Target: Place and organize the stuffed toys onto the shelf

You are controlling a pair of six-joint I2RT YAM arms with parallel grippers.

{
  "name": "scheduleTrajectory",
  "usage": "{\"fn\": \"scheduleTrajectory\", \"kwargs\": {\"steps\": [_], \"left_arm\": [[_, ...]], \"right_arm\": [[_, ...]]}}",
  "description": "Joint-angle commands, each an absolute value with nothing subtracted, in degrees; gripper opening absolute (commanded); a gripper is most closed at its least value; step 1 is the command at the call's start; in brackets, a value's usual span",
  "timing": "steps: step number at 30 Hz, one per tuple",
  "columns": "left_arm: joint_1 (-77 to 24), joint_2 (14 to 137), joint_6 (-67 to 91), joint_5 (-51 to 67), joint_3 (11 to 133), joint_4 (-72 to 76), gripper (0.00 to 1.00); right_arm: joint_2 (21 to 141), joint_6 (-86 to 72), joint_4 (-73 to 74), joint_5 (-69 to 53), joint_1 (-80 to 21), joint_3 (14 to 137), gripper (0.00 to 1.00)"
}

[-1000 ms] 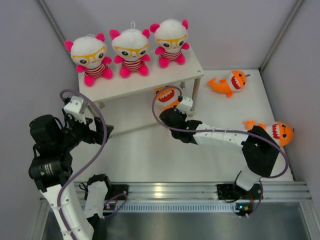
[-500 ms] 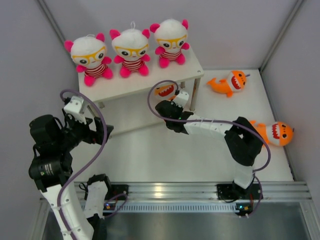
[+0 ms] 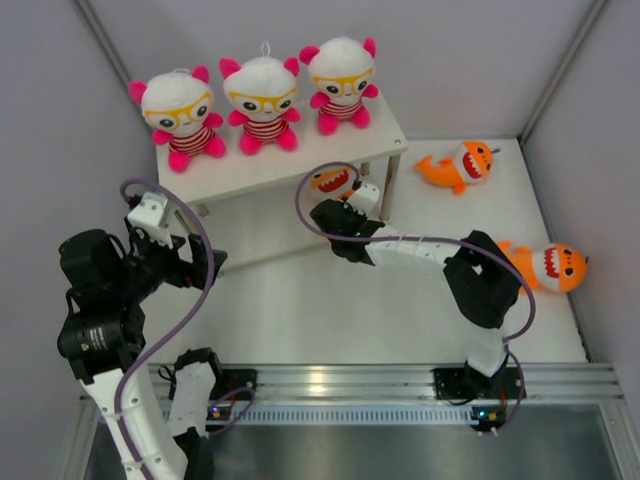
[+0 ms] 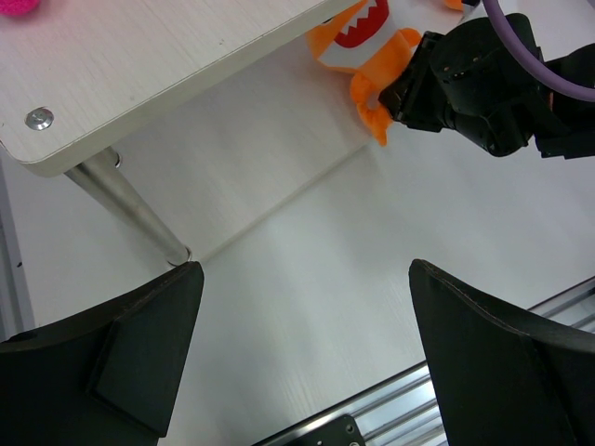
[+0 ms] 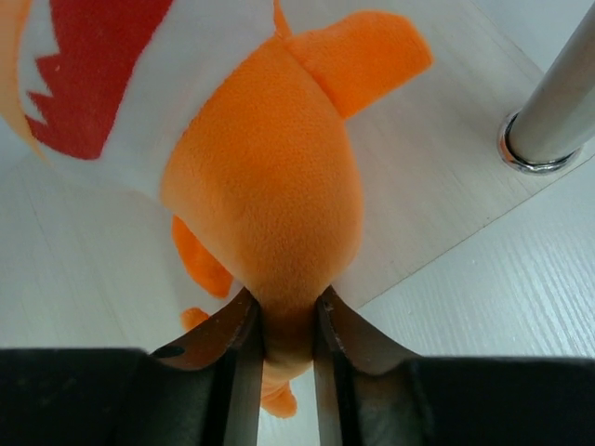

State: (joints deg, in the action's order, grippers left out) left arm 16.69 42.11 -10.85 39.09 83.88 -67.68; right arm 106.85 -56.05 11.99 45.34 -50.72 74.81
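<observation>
Three white-headed bears (image 3: 262, 100) sit in a row on the top tier of the white shelf (image 3: 300, 165). An orange shark (image 3: 332, 182) lies on the lower tier, half hidden under the top board. My right gripper (image 3: 343, 203) reaches in under that board, and its jaws (image 5: 284, 302) hug the shark's (image 5: 270, 195) tail on both sides. The same shark (image 4: 358, 46) and the right wrist show at the top of the left wrist view. My left gripper (image 4: 307, 269) hangs wide open over bare table left of the shelf, holding nothing.
Two more orange sharks lie on the table to the right, one (image 3: 458, 165) beside the shelf and one (image 3: 548, 266) near the right wall behind my right elbow. Silver shelf legs (image 5: 548, 111) (image 4: 130, 209) stand close to both grippers. Grey walls enclose the table.
My right arm has carried the shark back and left, deeper under the top tier. Its elbow swung left, uncovering the shark by the right wall. The left arm has not moved.
</observation>
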Motion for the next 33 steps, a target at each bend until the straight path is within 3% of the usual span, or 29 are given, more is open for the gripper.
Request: {"fn": "scheduleTrajectory", "kwargs": {"steps": [1,7,12,17,25,33], "left_arm": [[16.4,41.5,-11.6,38.8,83.8,-65.6,0.98],[16.3,41.5,-11.7,38.8,83.7,-65.7,0.98],[16.4,41.5,-11.6,38.8,83.8,-65.6,0.98],[16.4,41.5,-11.7,39.3,83.8,-65.6,0.98],[16.3,41.2,-12.0,39.3,83.3,-65.7,0.98],[16.3,40.3,-13.8,33.3,81.9,-65.6,0.98]], "right_arm": [[108.1,-58.1,13.0,44.6,-49.1,77.0,0.26],[106.1,-57.5,11.9,44.6,-49.1,75.2,0.45],[103.9,-55.7,10.4,45.0,-49.3,73.7,0.51],[99.8,-53.1,9.8,48.6,-51.2,72.6,0.80],[91.3,-49.0,5.5,49.6,-52.8,66.2,0.87],[78.4,-41.2,12.5,49.5,-65.3,56.5,0.86]]}}
